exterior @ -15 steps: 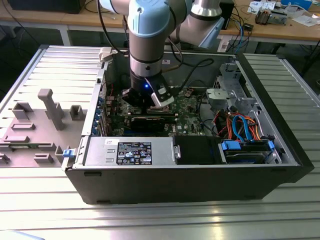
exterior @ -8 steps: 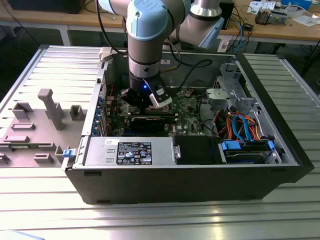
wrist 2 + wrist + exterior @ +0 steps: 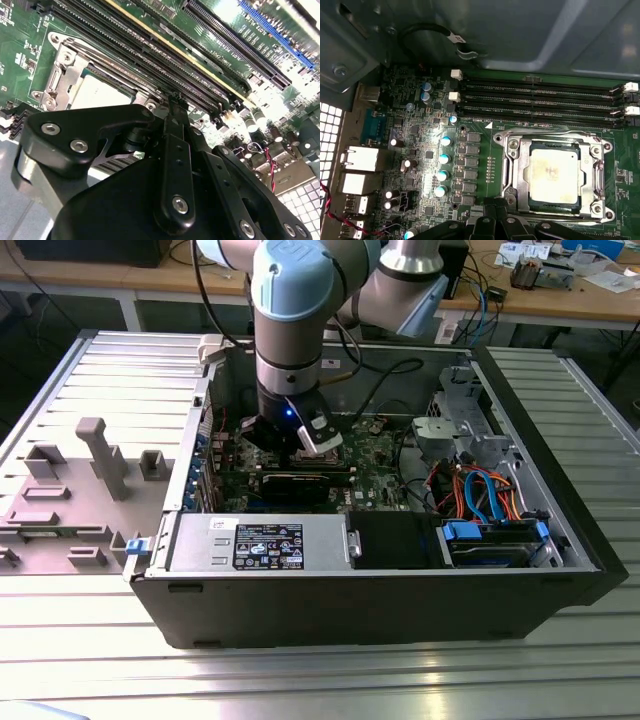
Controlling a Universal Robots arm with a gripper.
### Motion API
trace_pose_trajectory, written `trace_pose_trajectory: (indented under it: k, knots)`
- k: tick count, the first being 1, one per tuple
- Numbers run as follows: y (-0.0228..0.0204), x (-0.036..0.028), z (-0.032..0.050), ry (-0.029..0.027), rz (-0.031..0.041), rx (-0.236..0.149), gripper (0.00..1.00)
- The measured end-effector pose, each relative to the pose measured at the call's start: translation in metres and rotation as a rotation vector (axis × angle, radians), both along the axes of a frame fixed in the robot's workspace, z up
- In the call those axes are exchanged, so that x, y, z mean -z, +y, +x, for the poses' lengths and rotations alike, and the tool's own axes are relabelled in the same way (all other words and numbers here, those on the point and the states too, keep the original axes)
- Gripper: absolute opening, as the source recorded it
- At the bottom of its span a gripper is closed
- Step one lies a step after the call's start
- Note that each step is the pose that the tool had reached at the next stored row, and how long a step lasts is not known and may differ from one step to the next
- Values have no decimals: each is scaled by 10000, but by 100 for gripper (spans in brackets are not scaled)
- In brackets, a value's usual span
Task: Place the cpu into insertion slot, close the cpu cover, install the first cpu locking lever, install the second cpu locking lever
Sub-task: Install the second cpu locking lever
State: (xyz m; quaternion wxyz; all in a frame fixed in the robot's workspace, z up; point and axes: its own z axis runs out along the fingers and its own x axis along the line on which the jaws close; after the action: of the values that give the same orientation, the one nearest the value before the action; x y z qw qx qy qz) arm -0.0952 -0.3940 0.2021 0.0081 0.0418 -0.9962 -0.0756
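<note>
A ribbed metal table (image 3: 300, 680) carries the open computer case (image 3: 400, 590) (beside a grey fixture (image 3: 90, 480)).

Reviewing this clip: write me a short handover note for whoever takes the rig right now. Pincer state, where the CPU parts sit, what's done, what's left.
Pincer: low over the motherboard at the socket's edge, inside the open computer case. It is shut; nothing visibly held.

The cpu: seated flat in the insertion slot, silver top facing up.

The cpu cover: down, framing the chip, as seen in both wrist views.

Done: chip placed, cover apparently closed.

Left: the two locking levers. I cannot tell from these pictures whether either is latched; check before going on.
</note>
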Motion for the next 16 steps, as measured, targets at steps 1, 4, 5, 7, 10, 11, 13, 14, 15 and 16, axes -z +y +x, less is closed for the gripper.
trace_pose_trajectory:
  k: [1,4,5,7,10,11,13,14,15,16]
  knots:
    - [1,3,-1,-1,15,0,11]
    - [1,14,-4,-1,58,1,11]
    - [1,15,-4,0,61,1,11]
    - [0,16,-3,0,61,0,11]
    - [-2,12,-3,14,58,0,11]
    - [-2,5,-4,19,58,1,11]
    - [-2,-41,-4,28,60,0,11]
    - [-2,-55,-4,29,59,0,11]
    - [-1,-61,-4,29,61,0,11]
    - [-1,-61,-4,29,62,0,11]
